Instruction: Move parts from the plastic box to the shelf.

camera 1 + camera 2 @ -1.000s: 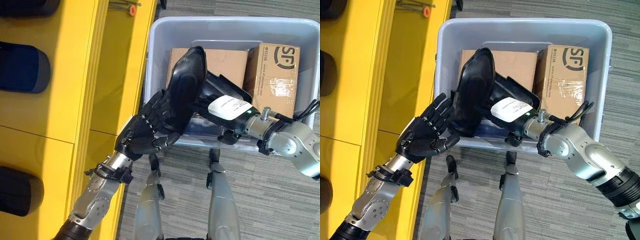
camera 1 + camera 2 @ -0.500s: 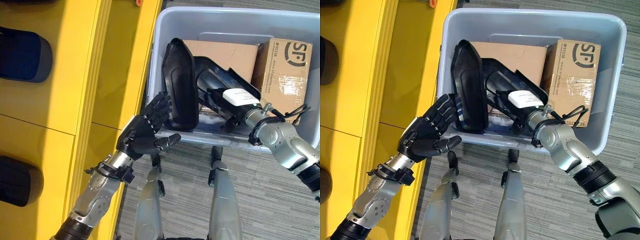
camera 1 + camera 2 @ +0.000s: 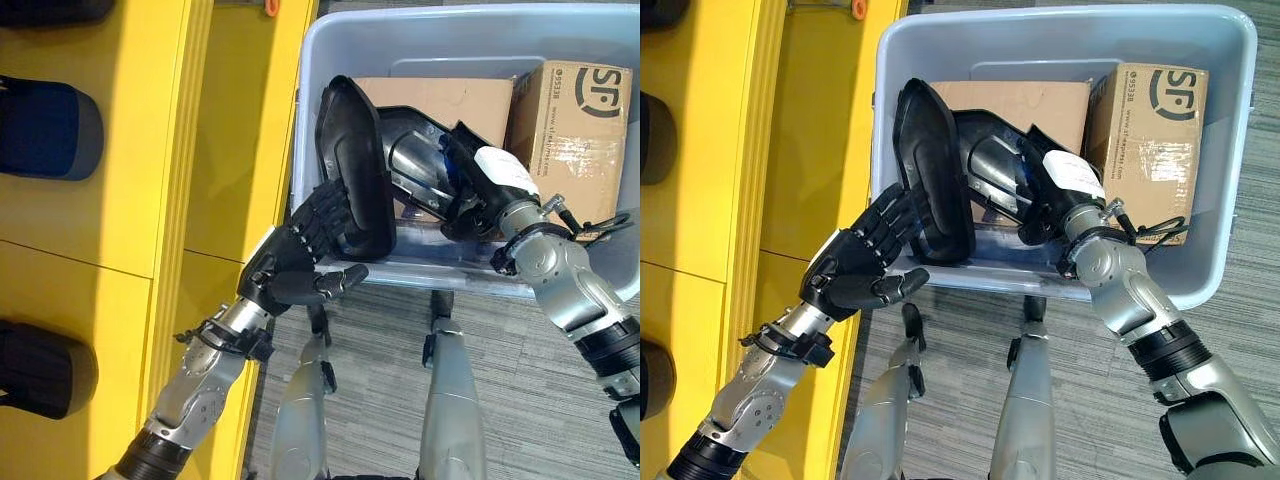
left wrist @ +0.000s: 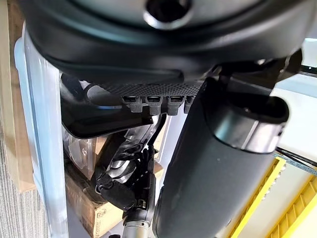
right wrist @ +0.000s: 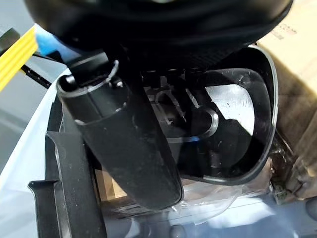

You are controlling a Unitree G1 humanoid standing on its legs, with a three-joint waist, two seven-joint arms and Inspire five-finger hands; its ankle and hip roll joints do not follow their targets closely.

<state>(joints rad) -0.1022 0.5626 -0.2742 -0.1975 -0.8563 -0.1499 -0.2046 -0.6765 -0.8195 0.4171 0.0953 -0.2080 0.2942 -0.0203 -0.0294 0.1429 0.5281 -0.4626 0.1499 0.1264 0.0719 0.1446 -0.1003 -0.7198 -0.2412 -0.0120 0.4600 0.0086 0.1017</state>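
Note:
A black curved shell part (image 3: 355,170) stands on edge at the left side of the grey plastic box (image 3: 440,20). My left hand (image 3: 290,270) is open, its straight fingers pressed flat on the part's outer shell at the box's near rim, with the thumb stuck out below. From the right, my right hand (image 3: 470,195), with a white cover on its back, reaches into the box. Its open fingers reach into a black part's hollow (image 5: 233,124) and its thumb (image 5: 129,148) lies along the rim. The yellow shelf (image 3: 120,200) runs along the left.
Two cardboard boxes (image 3: 570,120) (image 3: 440,95) lie in the far half of the plastic box. Dark rounded parts (image 3: 45,130) (image 3: 40,370) sit in the shelf's compartments. Grey carpet lies below the box's near rim.
The black part has swung upright and gone lower at the box's left side. My right hand has moved deeper into the box, and my left hand has stayed pressed on the shell.

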